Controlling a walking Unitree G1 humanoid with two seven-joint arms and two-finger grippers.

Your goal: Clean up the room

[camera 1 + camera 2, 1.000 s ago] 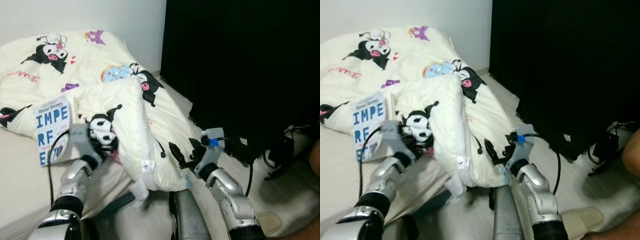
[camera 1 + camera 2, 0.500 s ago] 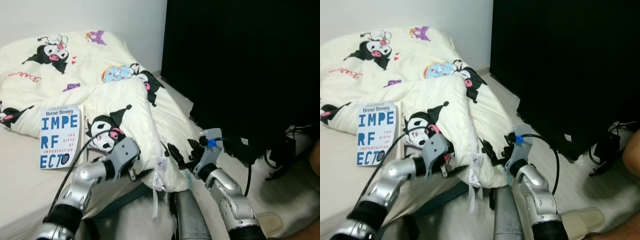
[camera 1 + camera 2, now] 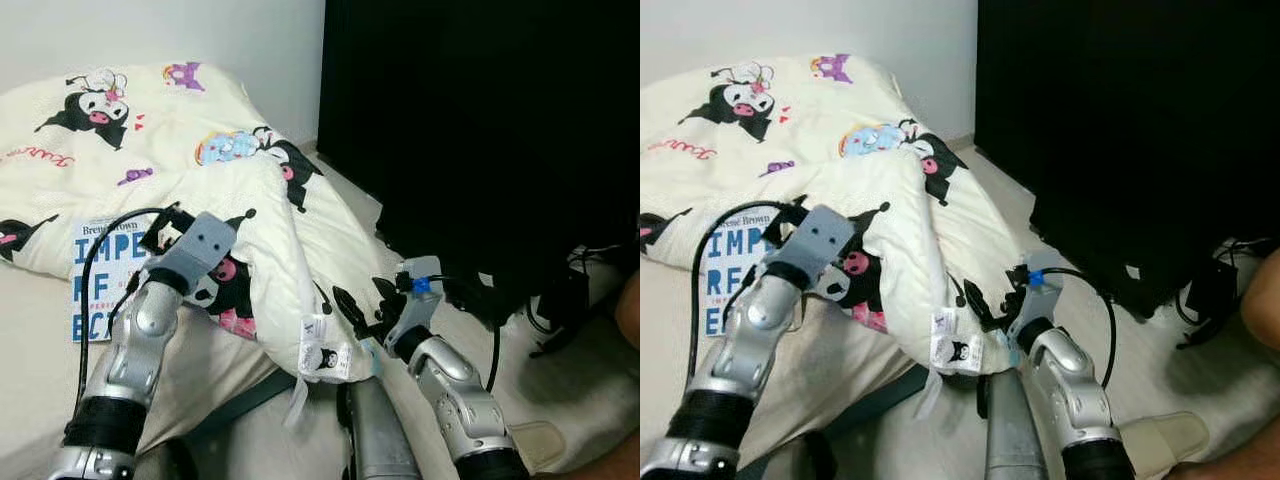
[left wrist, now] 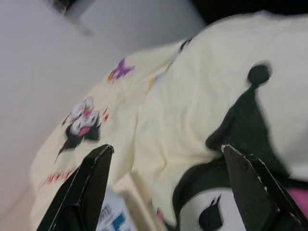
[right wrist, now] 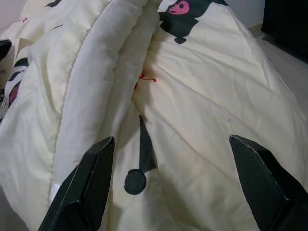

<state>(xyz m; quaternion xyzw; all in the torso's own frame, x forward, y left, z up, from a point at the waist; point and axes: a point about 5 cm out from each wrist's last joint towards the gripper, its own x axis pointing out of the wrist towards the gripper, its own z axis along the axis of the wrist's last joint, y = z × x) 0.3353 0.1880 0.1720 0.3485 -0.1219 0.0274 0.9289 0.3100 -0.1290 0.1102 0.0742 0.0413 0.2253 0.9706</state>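
On the bed's (image 3: 30,340) left side a book (image 3: 100,275) lies flat on the bare sheet, partly hidden by the left arm and tucked against the edge of the rumpled duvet (image 3: 270,230). Just right of it, the left gripper (image 3: 165,225) hovers over a raised fold of that duvet, its fingers (image 4: 86,192) spread wide with nothing between them. The duvet, cream with cartoon prints, lies heaped across the bed and spills over its right edge, a care tag (image 3: 320,352) dangling from the hanging corner. Further right, the right gripper (image 3: 358,312) sits low at that corner, close to the cloth, fingers (image 5: 89,185) also wide apart and empty. Beyond it, by the bed's right edge, stands a tall black mass (image 3: 480,140) with cables on the floor. The step in hand looks like straightening the bedding. Next, each gripper probably needs to close on a fold or hem, then both pull the duvet up and flat without dragging the book along.
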